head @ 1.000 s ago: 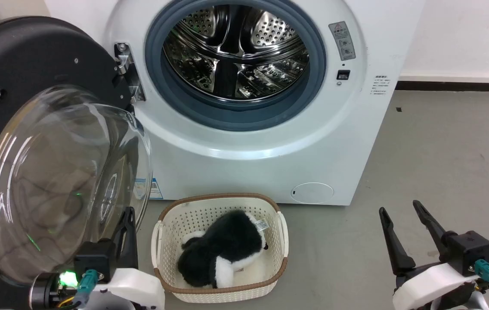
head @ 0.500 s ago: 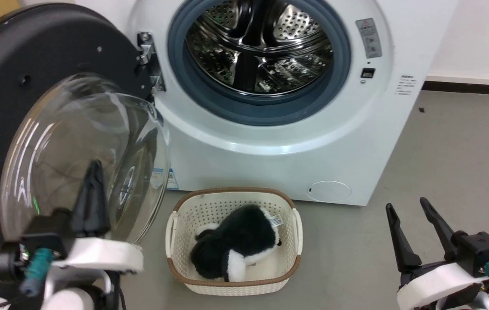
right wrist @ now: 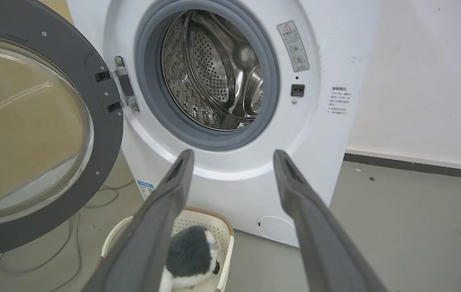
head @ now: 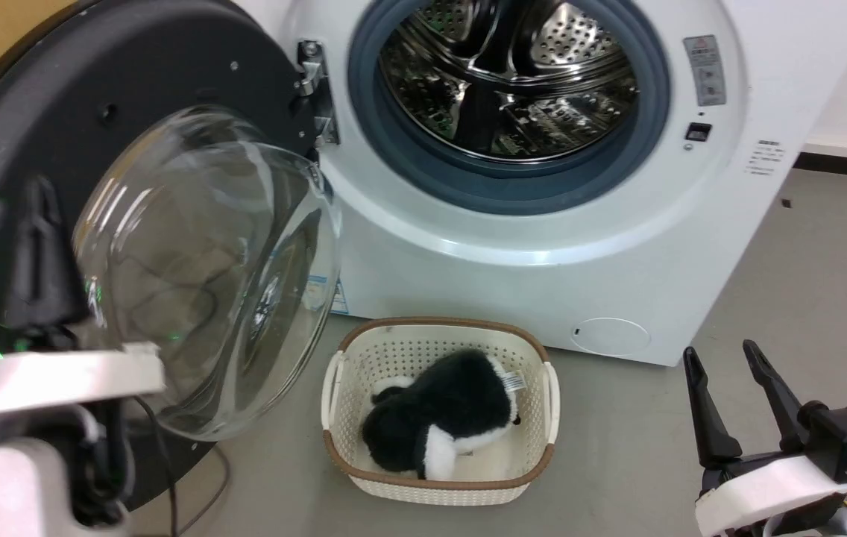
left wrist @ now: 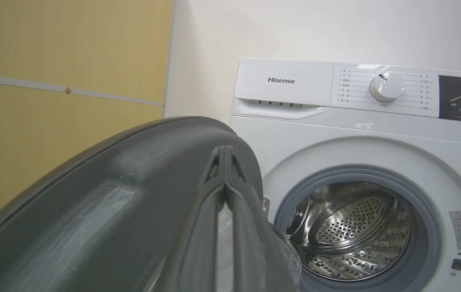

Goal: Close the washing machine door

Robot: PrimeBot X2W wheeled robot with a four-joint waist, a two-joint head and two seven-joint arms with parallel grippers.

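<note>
The washing machine door (head: 170,82) hangs wide open to the left of the washing machine (head: 535,268), its glass bowl (head: 207,261) bulging towards me. The steel drum (head: 513,82) lies bare inside the grey-blue gasket. My left gripper (head: 39,198), blurred, is raised in front of the door's black rim at the far left. In the left wrist view its fingers (left wrist: 224,152) are pressed together, shut and empty, at the outer edge of the door (left wrist: 113,194). My right gripper (head: 737,373) stands open and empty at the lower right, low over the floor; the right wrist view shows its gripper (right wrist: 232,156) pointing at the machine's front.
A cream perforated basket (head: 535,418) holding a black-and-white plush toy (head: 438,418) sits on the grey floor right below the drum opening. A cable (head: 200,485) trails on the floor under the door. A yellow wall panel (left wrist: 52,61) stands left of the machine.
The camera has swung, shifting the whole picture rightwards. My left gripper has risen from below the glass bowl up and left to the door's black rim. The right gripper has held still.
</note>
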